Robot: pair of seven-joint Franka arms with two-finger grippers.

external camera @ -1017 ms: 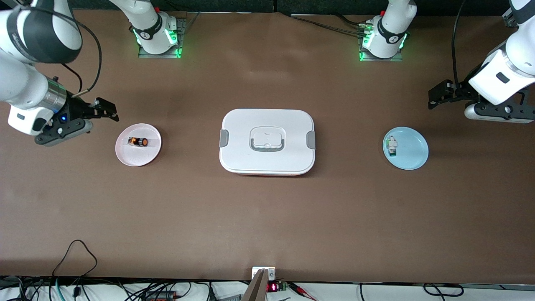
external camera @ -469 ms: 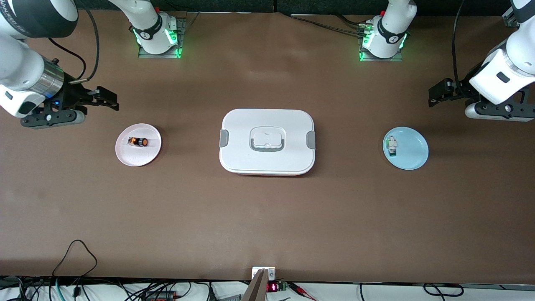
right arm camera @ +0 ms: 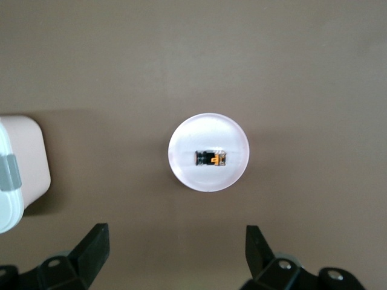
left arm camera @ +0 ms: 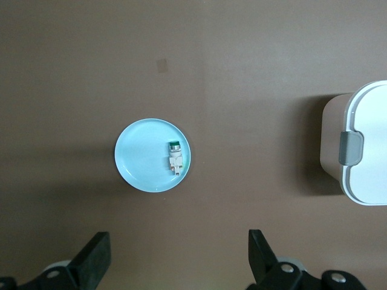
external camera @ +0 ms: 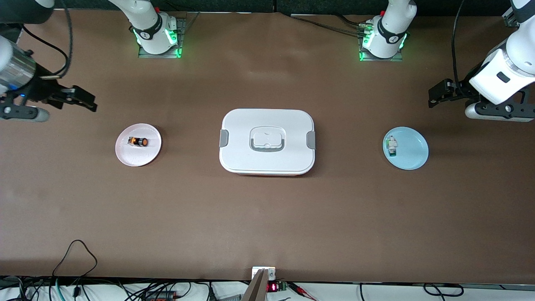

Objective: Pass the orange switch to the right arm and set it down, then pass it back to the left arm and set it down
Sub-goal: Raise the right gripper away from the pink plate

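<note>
Both grippers are wide open with nothing in them. Right gripper (external camera: 81, 100) is up in the air over bare table at the right arm's end, past the pink plate (external camera: 127, 156), fingers (right arm camera: 91, 244) spread far apart in its wrist view. Orange switch (external camera: 138, 141) is lying on its side on that pink plate, roughly in the middle, not touched by anything. Left gripper (external camera: 439, 94) hangs over the table at the left arm's end, up above the light blue plate (external camera: 413, 156), jaws just as wide, and that arm looks like it's waiting. On the blue plate there's a small white-and-green part (external camera: 391, 146) sitting near the edge that faces the box. White box (external camera: 267, 141) with grey latches and a grey-rimmed lid handle sits in the middle of the brown table (external camera: 267, 217), between the two plates and well apart from both, lid on.
</note>
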